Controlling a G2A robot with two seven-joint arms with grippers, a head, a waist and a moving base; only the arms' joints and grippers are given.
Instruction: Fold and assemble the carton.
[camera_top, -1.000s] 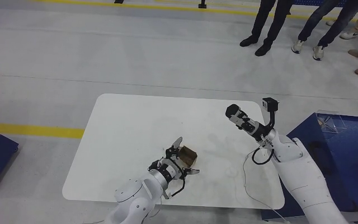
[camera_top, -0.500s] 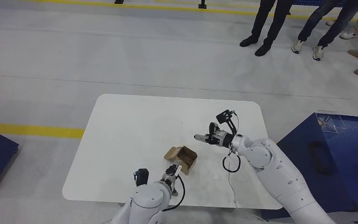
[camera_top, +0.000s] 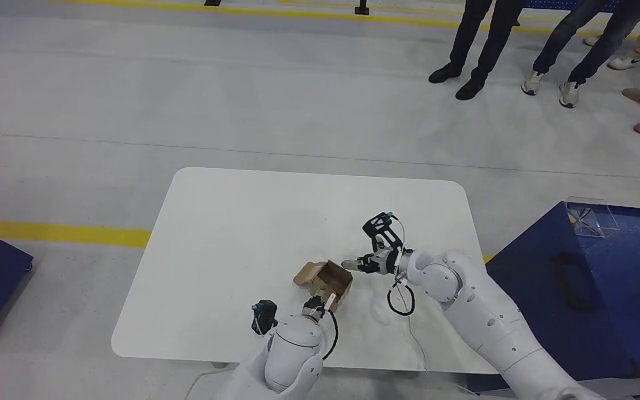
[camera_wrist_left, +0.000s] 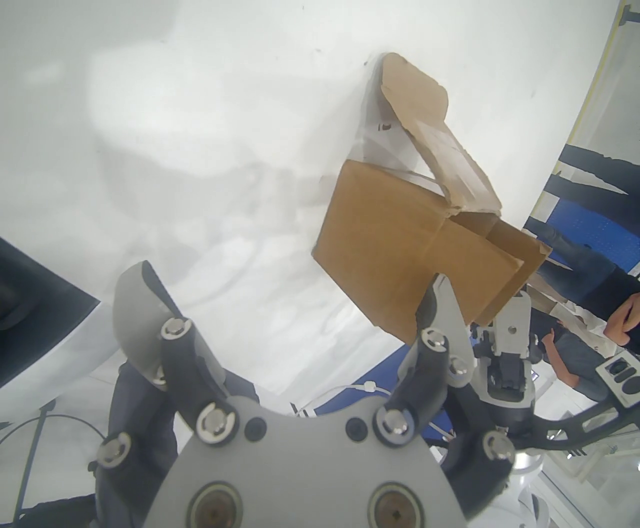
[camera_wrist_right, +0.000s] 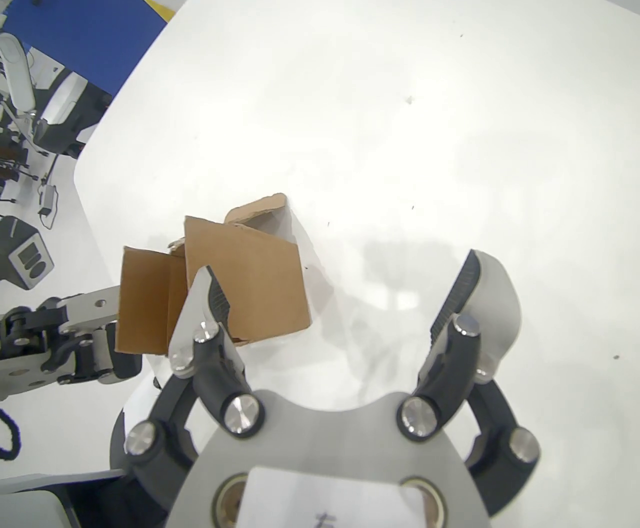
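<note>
Top view gives me the layout: the carton (camera_top: 325, 279) sits on the white tabletop (camera_top: 220, 230), only partly erected, with one arm at each side of it.

The left pincer (camera_wrist_left: 295, 310) is just beside the carton, on the side nearest the robot's body, and its fingers are spread wide. One fingertip (camera_wrist_left: 442, 300) overlaps the carton's brown side wall in the left wrist view, but I cannot tell whether it touches. It pinches nothing. The right pincer (camera_wrist_right: 340, 295) is just beside the carton on the opposite side, also spread wide. One of its fingers is in front of the carton's wall and the other is out over bare tabletop.

The carton's body stands as an open sleeve. A long flap (camera_wrist_left: 430, 130) sticks out from the end away from the left pincer, unfolded, and shorter flaps hang loose at the end toward the right pincer.

I judge the step in hand to be bracing the body so the flaps can be folded; none of them looks tucked in yet. The next move, as I read it, calls for one pincer to steady a wall while the other pushes a loose flap inward. The cardboard looks light, so I expect it to slide on the smooth tabletop if I push from one side only. I want pressure from both sides at once, and the fingers narrowed before I try to pinch a thin flap.
</note>
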